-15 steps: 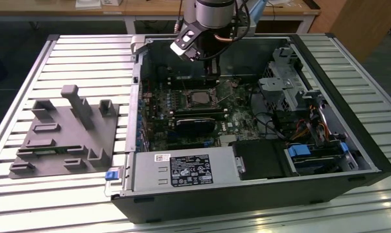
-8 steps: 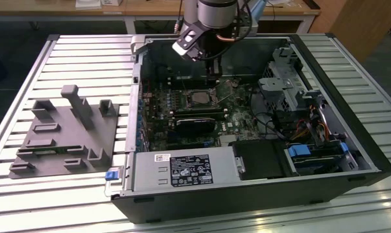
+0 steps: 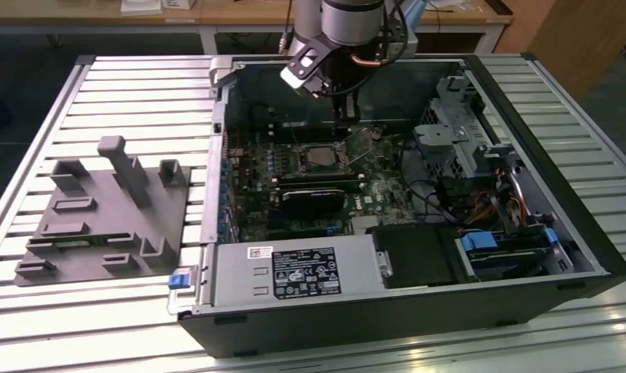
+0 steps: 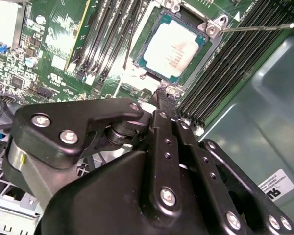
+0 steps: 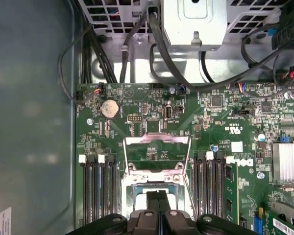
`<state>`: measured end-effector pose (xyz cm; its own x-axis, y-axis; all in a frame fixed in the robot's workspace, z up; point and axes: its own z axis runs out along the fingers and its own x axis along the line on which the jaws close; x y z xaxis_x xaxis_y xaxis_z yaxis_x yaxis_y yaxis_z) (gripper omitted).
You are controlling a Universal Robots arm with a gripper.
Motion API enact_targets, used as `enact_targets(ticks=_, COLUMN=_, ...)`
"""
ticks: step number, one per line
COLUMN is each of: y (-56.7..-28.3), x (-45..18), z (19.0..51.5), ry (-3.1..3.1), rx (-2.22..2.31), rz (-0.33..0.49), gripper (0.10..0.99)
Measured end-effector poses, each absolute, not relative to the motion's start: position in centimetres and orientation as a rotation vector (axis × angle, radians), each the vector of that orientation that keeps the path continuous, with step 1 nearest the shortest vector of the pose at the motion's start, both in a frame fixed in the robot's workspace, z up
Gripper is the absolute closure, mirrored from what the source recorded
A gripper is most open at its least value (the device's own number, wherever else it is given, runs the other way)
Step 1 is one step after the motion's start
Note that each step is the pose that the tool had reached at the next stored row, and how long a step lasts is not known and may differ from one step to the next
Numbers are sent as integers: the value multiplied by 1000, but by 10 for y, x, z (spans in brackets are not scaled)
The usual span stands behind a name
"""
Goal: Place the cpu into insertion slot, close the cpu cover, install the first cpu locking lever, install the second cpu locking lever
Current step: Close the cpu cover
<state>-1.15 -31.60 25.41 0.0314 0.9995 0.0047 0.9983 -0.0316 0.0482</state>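
The cpu (image 4: 174, 49), pale silvery-tan, lies flat in the insertion slot (image 4: 211, 30) on the green board; in the exterior view the cpu (image 3: 315, 158) sits mid-case. The cpu cover (image 5: 157, 141), a thin silver frame, stands swung open on the right side of the slot in the exterior view. One thin locking lever (image 4: 257, 28) sticks out sideways, unlatched. My gripper (image 4: 167, 96) hangs above and behind the slot, toward the open cover, with its black fingers (image 5: 152, 200) pressed together and nothing between them. In the exterior view the gripper (image 3: 342, 132) reaches down into the case behind the socket.
Long black memory slots (image 5: 99, 191) flank the socket on both sides. A black card (image 3: 313, 200) lies in front of it. The drive cage (image 3: 452, 136) and cables (image 5: 159, 54) crowd the exterior view's right. A grey fixture (image 3: 105, 217) stands on the slatted table at its left.
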Motion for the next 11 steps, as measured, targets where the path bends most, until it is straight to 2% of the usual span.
enact_targets(ticks=11, y=-316, x=0, z=254, ry=2164, rx=2233, rz=57, gripper=980)
